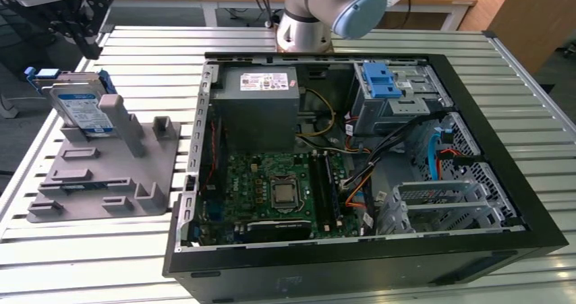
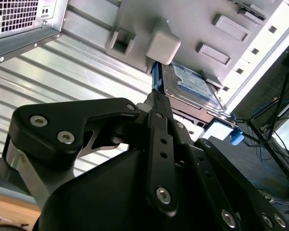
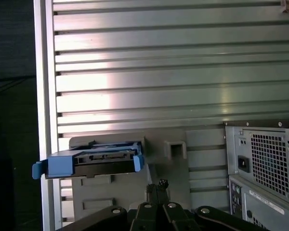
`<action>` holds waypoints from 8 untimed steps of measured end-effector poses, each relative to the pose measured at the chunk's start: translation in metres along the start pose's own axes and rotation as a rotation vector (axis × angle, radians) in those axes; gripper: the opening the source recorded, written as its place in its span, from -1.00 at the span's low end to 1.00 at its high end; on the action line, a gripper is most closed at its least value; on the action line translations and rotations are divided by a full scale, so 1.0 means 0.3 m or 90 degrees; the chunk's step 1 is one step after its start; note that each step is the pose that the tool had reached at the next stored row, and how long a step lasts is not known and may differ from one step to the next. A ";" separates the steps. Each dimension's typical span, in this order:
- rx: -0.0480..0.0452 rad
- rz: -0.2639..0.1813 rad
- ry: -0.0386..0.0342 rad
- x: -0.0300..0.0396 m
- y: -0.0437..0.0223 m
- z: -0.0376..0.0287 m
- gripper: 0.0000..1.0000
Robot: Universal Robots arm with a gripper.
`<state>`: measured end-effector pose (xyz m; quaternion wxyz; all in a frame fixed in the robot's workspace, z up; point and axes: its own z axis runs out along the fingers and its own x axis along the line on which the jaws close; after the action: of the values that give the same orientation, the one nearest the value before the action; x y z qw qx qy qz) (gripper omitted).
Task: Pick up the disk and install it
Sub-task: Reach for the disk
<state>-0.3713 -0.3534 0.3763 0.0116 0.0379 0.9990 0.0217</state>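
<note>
The disk (image 1: pixel 81 108) is a silver hard drive with a white-and-blue label and blue rails. It leans upright in a grey holder stand (image 1: pixel 108 176) at the exterior view's left, outside the computer case. My black gripper (image 1: pixel 88 44) hangs above and behind the disk, apart from it. In both wrist views the disk (image 2: pixel 192 84) (image 3: pixel 94 161) lies ahead of the gripper (image 2: pixel 154 98) (image 3: pixel 156 185). The fingertips sit pressed together with nothing between them.
The open black computer case (image 1: pixel 315 267) fills the middle and the exterior view's right, with a motherboard (image 1: pixel 270 189), a grey power-supply box (image 1: pixel 261 108) and a metal drive cage with a blue latch (image 1: pixel 382 81). Everything rests on a ribbed aluminium table (image 1: pixel 153 54).
</note>
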 end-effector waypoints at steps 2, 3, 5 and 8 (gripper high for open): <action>0.0000 0.000 0.0000 0.009 0.001 0.001 -0.79; 0.0000 0.000 0.0000 0.012 0.001 0.001 -0.79; 0.0000 0.000 0.0001 0.021 0.003 0.002 -0.79; 0.0000 0.000 0.0000 0.041 0.011 0.004 -0.79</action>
<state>-0.3834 -0.3492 0.3750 0.0116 0.0379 0.9990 0.0216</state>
